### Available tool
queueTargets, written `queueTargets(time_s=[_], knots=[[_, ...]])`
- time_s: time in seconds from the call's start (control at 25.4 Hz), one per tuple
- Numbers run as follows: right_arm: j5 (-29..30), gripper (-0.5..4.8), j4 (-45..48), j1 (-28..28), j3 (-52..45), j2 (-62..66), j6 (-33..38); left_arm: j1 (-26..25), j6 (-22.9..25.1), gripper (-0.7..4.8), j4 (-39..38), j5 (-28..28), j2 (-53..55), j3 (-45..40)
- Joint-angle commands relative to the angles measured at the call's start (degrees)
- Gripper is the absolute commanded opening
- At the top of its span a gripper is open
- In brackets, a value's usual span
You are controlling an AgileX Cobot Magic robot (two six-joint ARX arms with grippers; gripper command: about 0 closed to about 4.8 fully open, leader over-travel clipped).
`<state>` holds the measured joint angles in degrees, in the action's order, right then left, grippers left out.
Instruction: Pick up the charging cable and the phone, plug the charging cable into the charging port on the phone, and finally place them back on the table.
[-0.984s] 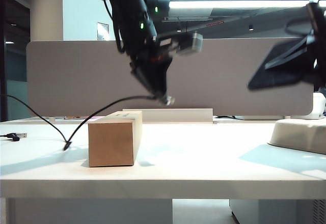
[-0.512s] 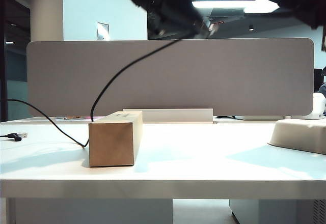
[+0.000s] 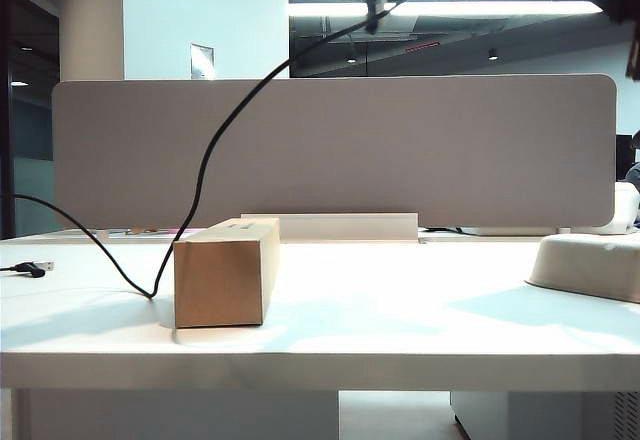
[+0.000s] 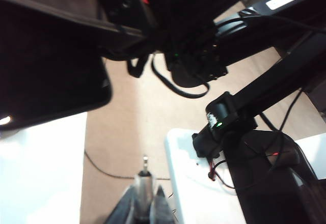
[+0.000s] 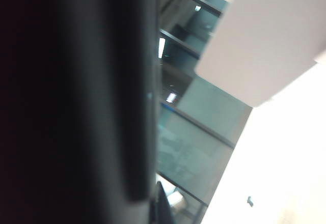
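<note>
My left gripper (image 4: pixel 145 197) is shut on the charging cable's silvery plug (image 4: pixel 145 180), whose tip sticks out past the fingertips. The black cord (image 3: pixel 215 150) hangs from the exterior view's top edge down to the table (image 3: pixel 400 325), then trails left to its USB plug (image 3: pixel 32 268). The phone (image 4: pixel 46 81) is a dark slab held high, apart from the plug tip. In the right wrist view the phone (image 5: pixel 76 102) fills the left half of the picture, with my right gripper (image 5: pixel 153 211) shut on it. The charging port does not show. My left gripper is above the exterior view's top edge, my right one just inside it.
A cardboard box (image 3: pixel 222 278) stands on the table, with the cord touching down just left of it. A grey divider panel (image 3: pixel 400 150) runs along the back. A white rounded object (image 3: pixel 590 265) lies at the right edge. The right arm's black links (image 4: pixel 244 117) are close to my left gripper.
Both arms have risen to the top of the exterior view. The cord has been drawn up steeper, and the phone has left that view at the upper right.
</note>
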<state>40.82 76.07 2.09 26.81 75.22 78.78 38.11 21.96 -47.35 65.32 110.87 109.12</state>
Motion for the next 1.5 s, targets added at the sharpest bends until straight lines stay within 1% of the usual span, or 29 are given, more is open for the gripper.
queueTargets(time_s=[0.04, 0.12, 0.24, 0.51, 0.75, 0.87, 0.94, 1.02, 1.26, 1.34, 1.5], knots=[[1.75, -0.06, 4.72, -0.90, 2.56, -0.61, 0.74, 0.22, -0.13, -0.06, 1.22, 4.15, -0.04, 0.04], [2.05, -0.06, 4.72, -1.88, 3.37, -0.66, 0.72, 0.20, -0.11, -0.06, 1.57, 5.70, 0.13, 0.04], [2.14, -0.06, 4.72, -3.50, 3.52, -0.63, 0.63, 0.07, -1.18, -0.06, 3.56, 6.05, 0.13, 0.04], [2.36, -0.06, 4.72, -3.58, 3.52, -0.96, 0.72, 0.02, -1.62, -0.06, 4.39, 6.91, 0.70, -0.04], [2.62, -0.06, 4.72, -3.58, 3.54, -1.16, 0.70, -1.77, -1.79, -0.06, 4.52, 6.95, 1.77, -0.04], [2.56, -0.06, 4.72, -3.58, 3.54, -1.14, 0.63, -2.16, -3.78, -0.06, 6.43, 6.93, 1.79, -0.04], [2.62, -0.06, 4.72, -3.58, 3.54, -1.14, -0.20, -2.05, -6.36, -0.06, 8.87, 6.91, 1.79, -0.04], [2.60, -0.06, 4.72, -3.58, 3.54, -1.14, -0.63, -1.95, -7.43, -0.06, 9.92, 6.91, 1.81, -0.04], [2.12, -0.06, 4.72, -3.58, 3.54, -1.14, -0.81, -1.77, -7.58, -0.06, 8.50, 6.97, 3.23, -0.07], [1.22, -0.06, 4.72, -3.56, 3.54, -1.14, -0.81, -1.68, -7.52, -0.06, 8.52, 6.97, 3.30, -0.04], [1.31, -0.06, 4.70, -3.56, 3.54, -1.11, -1.60, -1.42, -7.48, -0.06, 8.87, 7.04, 3.30, -0.04]])
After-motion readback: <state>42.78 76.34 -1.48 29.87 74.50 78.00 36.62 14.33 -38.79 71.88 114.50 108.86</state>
